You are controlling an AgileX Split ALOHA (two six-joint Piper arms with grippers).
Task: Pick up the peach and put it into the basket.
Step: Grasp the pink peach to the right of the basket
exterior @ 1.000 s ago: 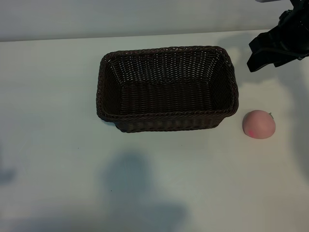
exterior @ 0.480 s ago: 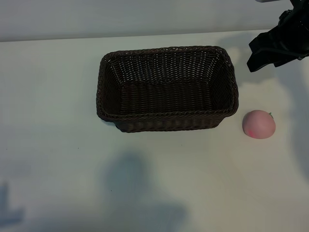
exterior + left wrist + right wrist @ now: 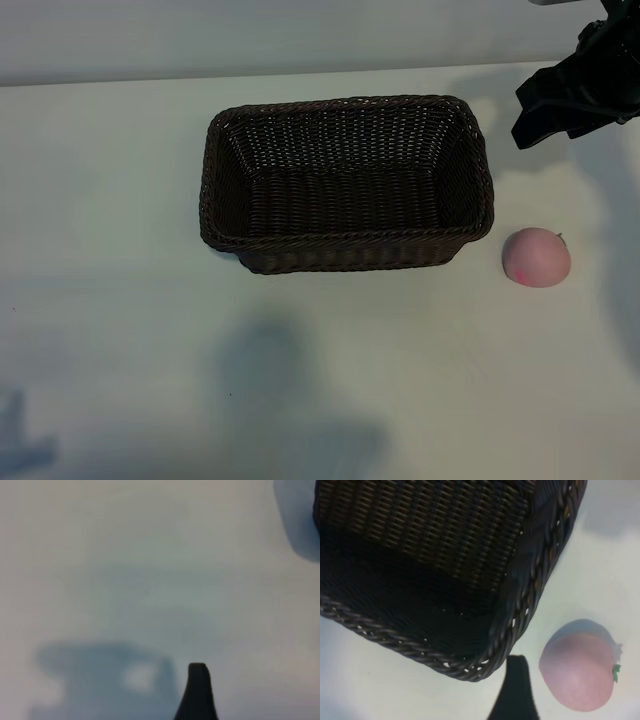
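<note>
The small round pink peach [image 3: 537,257] with its matte skin and tiny green stem lies on the white desk [image 3: 110,200], just beside the right-hand short end of the large dark brown woven wicker basket [image 3: 212,180], apart from the braided rim and not touching it. The basket holds nothing.

The right gripper [image 3: 568,97] hangs above the desk's far right corner, beyond the peach and a little outward of it, pointing steeply downward. Its jaws stand spread and grip nothing. In the right wrist view the peach [image 3: 578,671] sits close beside one dark fingertip [image 3: 515,690], with the basket's corner [image 3: 495,655] on the fingertip's other side, so the fruit lies slightly off the line between the jaws, away from the basket.

The left gripper [image 3: 197,692] shows only one fingertip over bare desk, well apart from both things; its jaws are likewise spread and empty.

The right arm is plainly the nearer, and the pick looks like its job. The peach is round, so no axis constrains the grasp; the coming move likely calls for a short shift toward the fruit before descending, keeping clear of the wicker rim.
</note>
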